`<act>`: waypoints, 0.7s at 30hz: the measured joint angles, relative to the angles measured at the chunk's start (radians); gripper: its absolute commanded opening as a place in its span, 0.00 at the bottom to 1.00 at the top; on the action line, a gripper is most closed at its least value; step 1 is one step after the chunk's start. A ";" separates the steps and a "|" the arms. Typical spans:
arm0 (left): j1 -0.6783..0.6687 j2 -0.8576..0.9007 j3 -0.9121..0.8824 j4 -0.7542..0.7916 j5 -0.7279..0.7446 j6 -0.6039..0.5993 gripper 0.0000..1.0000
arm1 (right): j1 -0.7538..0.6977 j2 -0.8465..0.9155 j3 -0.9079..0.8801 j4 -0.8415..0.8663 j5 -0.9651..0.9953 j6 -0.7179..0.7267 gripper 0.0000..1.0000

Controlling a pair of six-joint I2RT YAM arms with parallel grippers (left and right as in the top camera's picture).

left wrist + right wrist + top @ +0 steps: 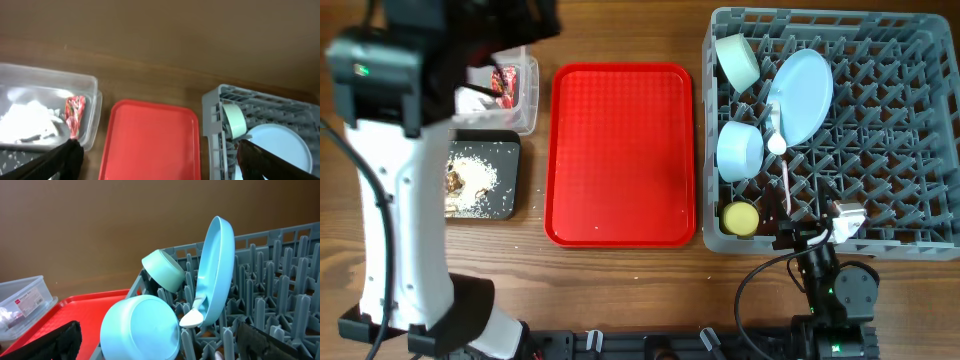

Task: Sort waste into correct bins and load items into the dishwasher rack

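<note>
Between clear tub (528, 96) and grey rack (910, 160), flat red tray (620, 150); left jaws and right jaws spread wide.

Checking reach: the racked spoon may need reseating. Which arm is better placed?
Right, likely: right end effector is by the spoon in the dishwasher rack; left end effector is by the clear tub.

Left arm (395, 200): we see a long white shell set between bulky black joints, with a small green light (361, 70) glowing on the blurred black housing at its top. A thin black cable (386, 250) runs along the white link. Right arm (835, 285): mostly black, with green dots (832, 293) lit on its body and a black lead (748, 290) curling in a loop beside it. Seen close, the left fingers (55, 161) and the right fingers (57, 339) are matte black with blunt edges.
</note>
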 measured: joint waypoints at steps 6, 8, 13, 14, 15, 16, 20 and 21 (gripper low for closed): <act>-0.091 -0.011 -0.107 0.272 -0.072 0.016 1.00 | 0.000 0.000 0.000 0.000 0.000 0.000 1.00; -0.085 -0.029 -0.214 0.401 -0.051 0.017 1.00 | 0.000 0.000 0.000 0.000 0.000 0.000 1.00; -0.070 -0.137 -0.593 0.727 -0.004 0.016 1.00 | 0.000 0.000 0.000 0.000 0.000 0.000 0.99; -0.066 -0.179 -0.698 0.813 0.003 0.016 1.00 | 0.000 0.000 0.000 0.000 0.000 0.000 1.00; -0.060 -0.224 -0.793 0.863 0.008 0.016 1.00 | 0.000 0.000 0.000 0.000 0.000 0.001 1.00; -0.053 -0.262 -0.862 0.903 0.013 0.016 1.00 | 0.000 0.000 0.000 0.000 0.000 0.002 1.00; 0.013 -0.491 -1.216 1.151 0.027 0.004 1.00 | 0.000 -0.001 0.000 -0.001 0.000 0.003 1.00; 0.036 -0.559 -1.304 1.201 0.029 -0.004 1.00 | 0.000 -0.001 0.000 -0.001 0.000 0.003 1.00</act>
